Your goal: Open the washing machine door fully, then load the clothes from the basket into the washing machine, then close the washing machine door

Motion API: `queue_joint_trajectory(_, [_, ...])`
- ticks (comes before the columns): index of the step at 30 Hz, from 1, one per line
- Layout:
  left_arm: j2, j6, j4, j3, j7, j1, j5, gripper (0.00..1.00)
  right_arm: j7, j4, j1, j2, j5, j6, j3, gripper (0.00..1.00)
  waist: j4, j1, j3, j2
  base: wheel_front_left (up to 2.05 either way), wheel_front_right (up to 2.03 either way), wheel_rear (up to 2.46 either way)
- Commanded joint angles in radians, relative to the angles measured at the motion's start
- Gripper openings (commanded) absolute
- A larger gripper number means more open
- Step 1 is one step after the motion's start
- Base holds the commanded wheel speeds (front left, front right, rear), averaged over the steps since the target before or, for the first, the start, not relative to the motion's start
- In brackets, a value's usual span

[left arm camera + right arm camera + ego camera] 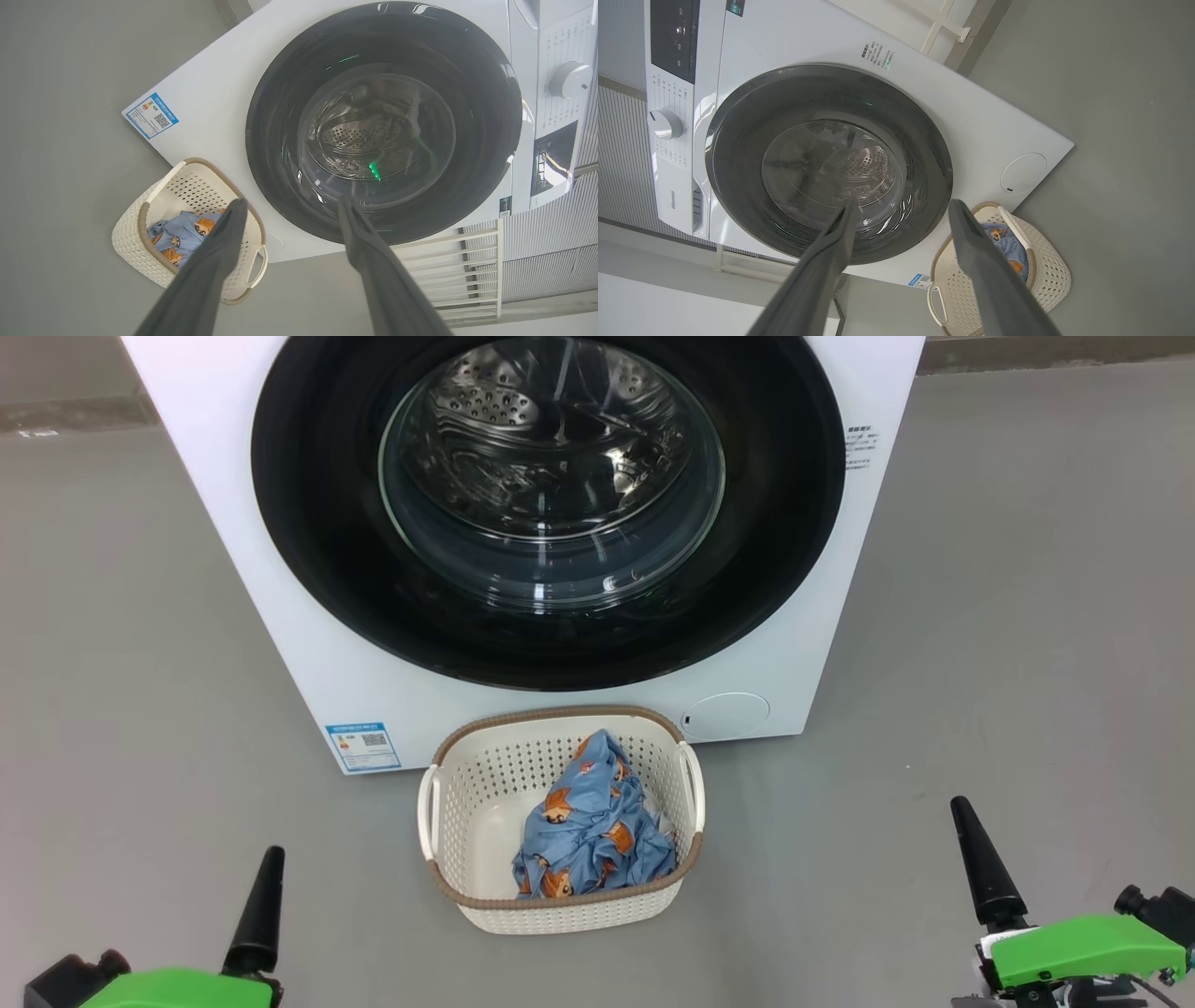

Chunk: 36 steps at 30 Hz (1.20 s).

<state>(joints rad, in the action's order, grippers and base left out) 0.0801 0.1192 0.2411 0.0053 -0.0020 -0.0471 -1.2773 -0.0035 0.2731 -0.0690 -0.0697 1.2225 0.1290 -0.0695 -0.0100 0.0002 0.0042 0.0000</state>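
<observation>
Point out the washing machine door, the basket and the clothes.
washing machine door [317, 523]: head view, left side of its black ring.
basket [560, 917]: head view, near outer wall, just below the brown rim.
clothes [597, 831]: head view, middle of the blue bundle.

The right hand [902, 205] has its fingers wide apart, empty. Behind them the washing machine door [829, 163] is closed. The basket [1045, 270] with the clothes [1011, 242] stands on the floor [1111, 93] nearby.

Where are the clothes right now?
In the head view, the clothes lie bundled in the right half of the basket, which sits on the floor just before the washing machine, below its door.
</observation>
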Motion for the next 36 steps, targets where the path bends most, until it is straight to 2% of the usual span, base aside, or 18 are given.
queue_joint_trajectory(1, [0.029,0.006,-0.035,0.006,-0.015,-0.049,0.048,1.0,-0.018,-0.035,-0.052,-0.018,-0.051,0.001,0.019,1.0,0.0,-0.0001,0.0,0.0,0.0,0.0,0.0])
queue_joint_trajectory(36, [0.085,0.008,-0.064,-0.024,-0.116,-0.039,0.51,1.0,-0.117,-0.016,-0.069,-0.046,-0.539,0.001,0.071,1.0,-0.014,-0.0001,-0.001,0.0,0.0,0.0,0.0])
